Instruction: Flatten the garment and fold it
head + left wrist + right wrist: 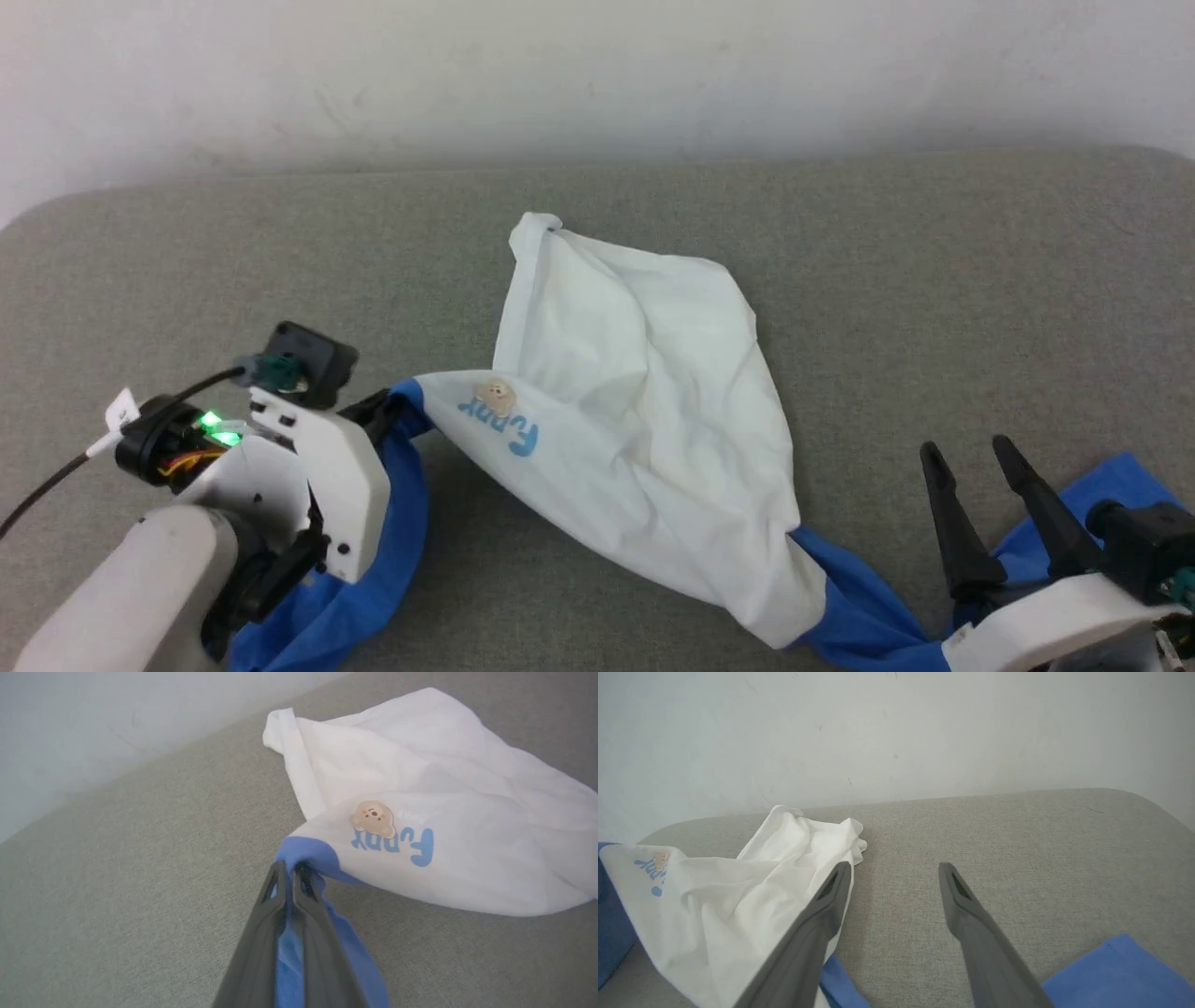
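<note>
The garment (pixel 644 411) lies crumpled on the grey surface, its white body bunched in the middle with blue lettering and a tan emblem (pixel 495 397) facing up. My left gripper (pixel 378 411) is shut on the blue fabric at the shirt's left shoulder (pixel 303 856), and a blue sleeve (pixel 392 551) hangs down beside my left wrist. Another blue sleeve (pixel 868 607) trails to the lower right. Over that blue cloth my right gripper (pixel 971 453) stands open, holding nothing; its fingers (pixel 831 896) frame bare surface beside the white body (pixel 738 896).
The grey padded surface (pixel 934 280) stretches wide behind and to the right of the shirt, ending at a pale wall (pixel 597 75). A black cable (pixel 56 476) runs off my left wrist to the left edge.
</note>
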Available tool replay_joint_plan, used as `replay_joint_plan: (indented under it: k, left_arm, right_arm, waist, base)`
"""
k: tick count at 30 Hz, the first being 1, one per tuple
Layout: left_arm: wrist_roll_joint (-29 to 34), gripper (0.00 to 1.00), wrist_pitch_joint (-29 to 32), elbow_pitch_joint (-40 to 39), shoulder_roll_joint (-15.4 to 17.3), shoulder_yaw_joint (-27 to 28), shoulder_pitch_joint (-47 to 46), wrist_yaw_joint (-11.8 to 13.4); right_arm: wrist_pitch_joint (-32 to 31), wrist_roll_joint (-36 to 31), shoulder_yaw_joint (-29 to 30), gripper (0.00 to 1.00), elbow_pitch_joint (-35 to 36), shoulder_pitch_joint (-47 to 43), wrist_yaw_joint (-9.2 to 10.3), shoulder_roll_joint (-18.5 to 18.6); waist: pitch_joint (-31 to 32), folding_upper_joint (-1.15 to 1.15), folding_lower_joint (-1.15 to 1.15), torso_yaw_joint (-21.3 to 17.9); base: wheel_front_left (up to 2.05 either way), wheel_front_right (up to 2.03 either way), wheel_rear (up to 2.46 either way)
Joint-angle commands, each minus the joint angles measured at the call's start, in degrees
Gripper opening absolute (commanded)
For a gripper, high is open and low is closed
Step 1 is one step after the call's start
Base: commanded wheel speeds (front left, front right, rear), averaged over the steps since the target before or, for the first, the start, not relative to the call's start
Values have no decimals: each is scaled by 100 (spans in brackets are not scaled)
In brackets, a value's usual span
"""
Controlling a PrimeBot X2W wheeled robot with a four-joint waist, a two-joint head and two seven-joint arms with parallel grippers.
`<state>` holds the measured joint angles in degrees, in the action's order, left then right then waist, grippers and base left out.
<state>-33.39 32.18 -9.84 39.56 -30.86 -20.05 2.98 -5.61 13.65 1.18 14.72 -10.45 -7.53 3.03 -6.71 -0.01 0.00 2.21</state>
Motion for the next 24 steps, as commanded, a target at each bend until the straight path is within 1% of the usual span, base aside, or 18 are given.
replay_joint_plan:
  k: [1,4,8,9,10,13,15,19,22,24]
  left_arm:
    - [-167,0,-247,441,-220,97,47,43]
    - [-316,0,-668,1411,-556,178,6,26]
    - [-493,0,-971,2431,-876,207,48,-12]
    - [-611,24,-1006,2577,-980,239,101,-18]
    - [-751,99,-1058,2657,-1088,297,150,-27]
    - [-1099,100,-1270,2617,-1281,525,262,-54]
    - [-1337,100,-1430,2325,-1363,734,331,-59]
    - [-1415,100,-1398,1561,-1189,902,332,-17]
    - [-1229,100,-1294,1148,-1058,901,80,98]
    - [-964,100,-1181,1108,-984,785,-218,158]
  right_arm:
    - [-23,-9,-36,100,19,128,4,-15]
    - [-45,-17,-52,100,16,214,4,-15]
    - [-46,-15,-79,100,-16,273,4,-15]
    - [-44,-19,-72,100,-24,270,4,-15]
    - [-41,-26,-62,100,-29,261,4,-15]
    - [-42,-27,-43,100,-36,223,4,-15]
    - [-57,-27,-29,100,-37,186,4,-15]
    - [-83,-42,-20,100,14,149,4,-15]
    - [-111,-46,-44,100,62,170,4,-15]
    - [-127,-50,-82,100,86,216,4,-15]
  waist:
    - [-185,1,0,-114]
    - [-306,1,0,-191]
    - [-359,1,0,-302]
    - [-353,1,0,-314]
    - [-341,1,0,-317]
    - [-264,1,0,-310]
    - [-183,1,0,-284]
    - [-43,1,0,-210]
    - [-19,1,0,-189]
    - [-64,1,0,-221]
  base:
    - [0,0,0]
    - [0,0,0]
    - [0,0,0]
    - [0,0,0]
    - [0,0,0]
    - [0,0,0]
    - [0,0,0]
    - [0,0,0]
    - [0,0,0]
    - [0,0,0]
